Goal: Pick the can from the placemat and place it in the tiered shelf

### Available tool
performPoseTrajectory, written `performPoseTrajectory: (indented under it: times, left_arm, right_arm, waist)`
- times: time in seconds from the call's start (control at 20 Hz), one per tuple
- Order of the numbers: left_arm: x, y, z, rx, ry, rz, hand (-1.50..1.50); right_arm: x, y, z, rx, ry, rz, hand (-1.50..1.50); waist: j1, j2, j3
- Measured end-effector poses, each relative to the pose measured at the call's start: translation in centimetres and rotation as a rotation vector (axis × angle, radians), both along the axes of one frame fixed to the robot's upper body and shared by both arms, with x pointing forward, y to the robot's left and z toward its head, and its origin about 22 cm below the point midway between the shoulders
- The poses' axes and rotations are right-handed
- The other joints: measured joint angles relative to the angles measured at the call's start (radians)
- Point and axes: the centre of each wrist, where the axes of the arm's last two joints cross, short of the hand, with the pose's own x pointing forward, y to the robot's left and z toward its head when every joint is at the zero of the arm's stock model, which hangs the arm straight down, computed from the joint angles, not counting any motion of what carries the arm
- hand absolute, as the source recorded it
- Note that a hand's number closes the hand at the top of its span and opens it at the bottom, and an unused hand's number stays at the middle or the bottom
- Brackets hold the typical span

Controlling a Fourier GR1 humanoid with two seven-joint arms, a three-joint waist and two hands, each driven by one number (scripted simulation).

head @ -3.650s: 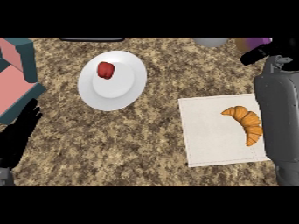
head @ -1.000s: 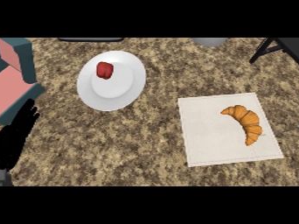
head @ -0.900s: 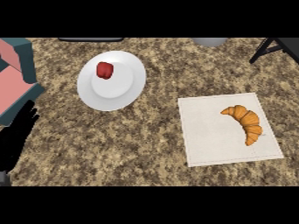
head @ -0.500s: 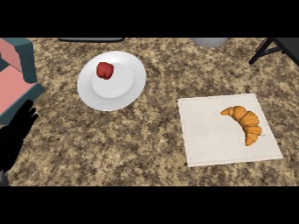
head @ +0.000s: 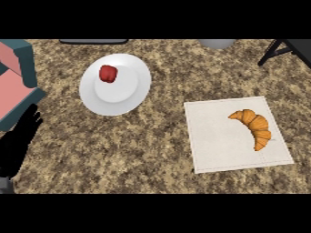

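On the desk (head: 138, 150) the white plate (head: 94, 102) holds a small red object (head: 107, 73), the placemat (head: 218, 145) carries a croissant (head: 254, 129), the tiered shelf (head: 25, 63) stands at the left edge, and the left hand (head: 14, 145) rests below it, fingers straight, holding nothing.

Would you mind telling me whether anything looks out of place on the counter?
Yes: the placemat holds only a croissant, and no can shows anywhere on the counter. Nothing looks spilled or damaged.
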Motion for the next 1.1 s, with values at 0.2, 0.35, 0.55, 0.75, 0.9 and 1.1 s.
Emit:
performPoseTrajectory:
  times: [0.2, 0.35, 0.55, 0.75, 0.9, 1.1]
  left_arm:
    - [-0.2, 0.7, -0.1, 0.005, 0.005, 0.010, 0.00]
    - [-0.7, 1.2, 0.1, 0.007, 0.009, 0.016, 0.00]
    - [-0.8, 1.6, 0.0, 0.004, 0.018, 0.026, 0.00]
    - [-1.3, 1.6, -0.1, 0.009, 0.018, 0.046, 0.00]
    - [-1.5, 1.3, -0.5, 0.007, 0.021, 0.054, 0.00]
    - [-2.0, 1.9, -0.3, 0.009, 0.028, 0.078, 0.00]
  right_arm:
    - [-0.8, -0.1, 0.8, 0.035, -0.112, 0.026, -1.50]
    - [-1.8, 0.9, 1.7, 0.037, -0.208, 0.045, -1.50]
    - [-4.5, 1.7, 4.3, 0.013, -0.308, 0.066, -1.50]
    - [-8.7, 2.7, 6.9, -0.021, -0.359, 0.035, -1.50]
    - [-12.2, 3.4, 8.3, -0.041, -0.382, 0.004, -1.50]
    - [-17.0, 4.3, 9.8, -0.082, -0.386, -0.010, -1.50]
  waist:
    - [-0.005, -0.001, 0.000]
    - [-0.013, -0.006, 0.000]
    - [-0.025, -0.009, 0.000]
    - [-0.042, -0.017, -0.001]
    - [-0.056, -0.021, -0.001]
    - [-0.075, -0.030, -0.002]
